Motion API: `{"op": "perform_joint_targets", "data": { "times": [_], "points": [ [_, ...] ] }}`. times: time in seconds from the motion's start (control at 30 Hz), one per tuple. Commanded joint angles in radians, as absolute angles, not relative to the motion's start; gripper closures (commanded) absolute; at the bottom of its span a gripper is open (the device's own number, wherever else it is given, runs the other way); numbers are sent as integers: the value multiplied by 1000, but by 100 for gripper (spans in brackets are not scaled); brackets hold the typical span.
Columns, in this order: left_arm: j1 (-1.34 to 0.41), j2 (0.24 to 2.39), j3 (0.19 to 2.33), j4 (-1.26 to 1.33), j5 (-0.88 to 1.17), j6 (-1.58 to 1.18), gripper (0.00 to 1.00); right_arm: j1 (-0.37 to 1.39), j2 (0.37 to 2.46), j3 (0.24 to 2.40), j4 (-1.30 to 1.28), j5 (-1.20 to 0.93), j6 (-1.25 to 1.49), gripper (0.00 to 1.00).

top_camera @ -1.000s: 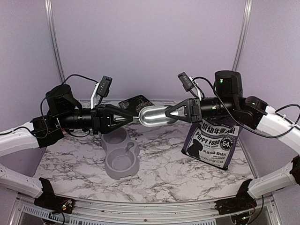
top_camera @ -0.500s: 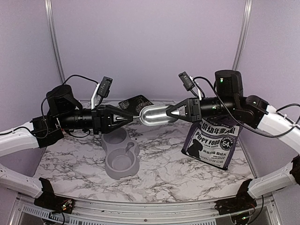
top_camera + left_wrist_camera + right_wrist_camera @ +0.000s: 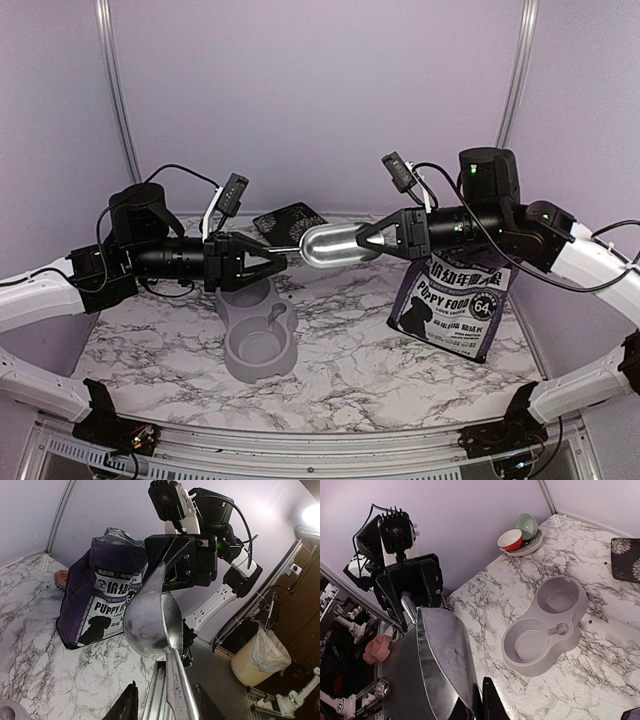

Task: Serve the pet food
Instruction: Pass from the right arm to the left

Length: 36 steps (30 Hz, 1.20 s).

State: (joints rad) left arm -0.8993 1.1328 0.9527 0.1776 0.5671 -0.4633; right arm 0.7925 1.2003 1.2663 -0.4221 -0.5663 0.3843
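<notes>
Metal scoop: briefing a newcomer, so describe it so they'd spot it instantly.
Start at the marble table and look up, mid-air. The metal scoop hangs there, in the right gripper. Unlike the grey double bowl and puppy-food bag, it's shiny silver.

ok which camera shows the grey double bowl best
The right wrist view: the whole grey double bowl lies unobstructed, both wells empty. The top external view has its far end behind the left gripper. The left wrist view catches only a sliver at the bottom-left corner.
</notes>
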Motion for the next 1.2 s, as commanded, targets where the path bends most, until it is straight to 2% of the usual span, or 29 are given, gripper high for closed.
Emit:
{"op": "perform_joint_targets", "data": {
  "times": [0.0, 0.23, 1.17],
  "points": [
    [-897, 1122, 966, 186, 558, -468, 58, 788, 1193, 1302, -422, -546, 370, 100],
    [-897, 1128, 966, 208, 562, -489, 57, 790, 1196, 1283, -415, -534, 374, 100],
    [-899, 1143, 922, 295, 511, -561, 76, 790, 1207, 1254, -396, -506, 395, 100]
  ]
}}
